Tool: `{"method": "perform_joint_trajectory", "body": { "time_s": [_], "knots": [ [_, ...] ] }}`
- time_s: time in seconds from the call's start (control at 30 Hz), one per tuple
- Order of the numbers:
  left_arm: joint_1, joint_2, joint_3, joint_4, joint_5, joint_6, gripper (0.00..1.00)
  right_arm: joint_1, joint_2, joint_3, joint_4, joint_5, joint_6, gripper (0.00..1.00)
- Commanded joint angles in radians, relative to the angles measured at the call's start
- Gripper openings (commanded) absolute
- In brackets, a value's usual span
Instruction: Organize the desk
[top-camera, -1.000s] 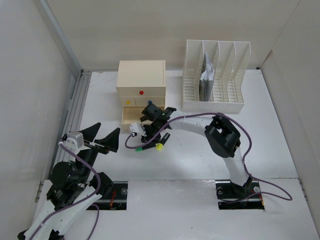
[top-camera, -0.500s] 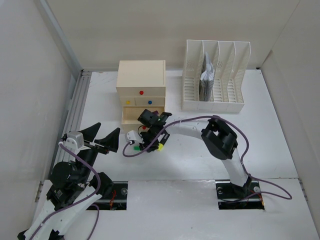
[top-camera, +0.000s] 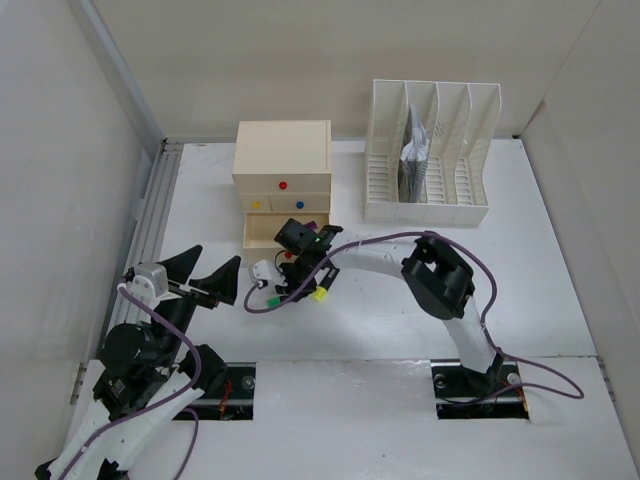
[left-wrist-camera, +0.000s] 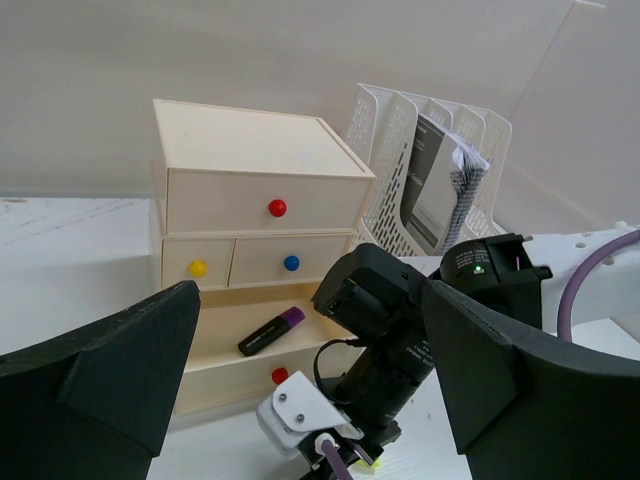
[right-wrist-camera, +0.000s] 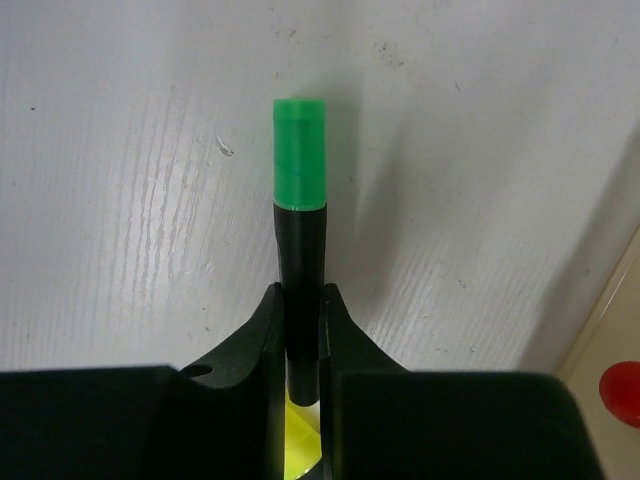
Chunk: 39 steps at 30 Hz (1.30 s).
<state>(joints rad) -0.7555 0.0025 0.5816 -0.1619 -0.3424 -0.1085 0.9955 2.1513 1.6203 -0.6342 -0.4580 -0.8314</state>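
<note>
The desk (top-camera: 380, 310) is a white tabletop. My right gripper (right-wrist-camera: 300, 300) is shut on a black marker with a green cap (right-wrist-camera: 300, 150), held low over the desk just in front of the beige drawer box (top-camera: 283, 160). In the top view the green cap (top-camera: 274, 298) sticks out to the left of the right gripper (top-camera: 292, 290). A yellow marker (top-camera: 319, 293) lies under the gripper, and it also shows in the right wrist view (right-wrist-camera: 300, 445). My left gripper (top-camera: 205, 275) is open and empty, raised at the near left, and the left wrist view shows it too (left-wrist-camera: 312, 300).
The box's bottom drawer (top-camera: 262, 232) is open and holds a black marker with a purple cap (left-wrist-camera: 272, 331). A white slotted file rack (top-camera: 430, 150) at the back right holds a notebook (top-camera: 416, 160). A grey rail (top-camera: 150, 215) runs along the left edge.
My right gripper has moved from the drawer front towards the near left and come down onto the green-capped marker. The left arm has not moved.
</note>
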Motion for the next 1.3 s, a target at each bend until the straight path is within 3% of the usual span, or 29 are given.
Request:
{"method": "perform_joint_trajectory", "body": {
  "time_s": [0.0,0.07,0.73,0.97,1.27],
  "knots": [
    [0.002,-0.187,-0.003,0.048,0.013,0.013,0.91,0.003,0.021,-0.008,0.013,0.035,0.009,0.07],
    [0.002,-0.187,-0.003,0.048,0.013,0.013,0.91,0.003,0.021,-0.008,0.013,0.035,0.018,0.0],
    [0.002,-0.187,-0.003,0.048,0.013,0.013,0.91,0.003,-0.315,-0.029,0.194,0.366,0.091,0.0],
    [0.002,-0.177,-0.003,0.048,0.013,0.013,0.91,-0.029,-0.289,-0.066,0.315,0.605,0.152,0.0],
    [0.002,-0.177,-0.003,0.048,0.013,0.013,0.91,-0.038,-0.216,-0.066,0.369,0.722,0.181,0.03]
  ]
}}
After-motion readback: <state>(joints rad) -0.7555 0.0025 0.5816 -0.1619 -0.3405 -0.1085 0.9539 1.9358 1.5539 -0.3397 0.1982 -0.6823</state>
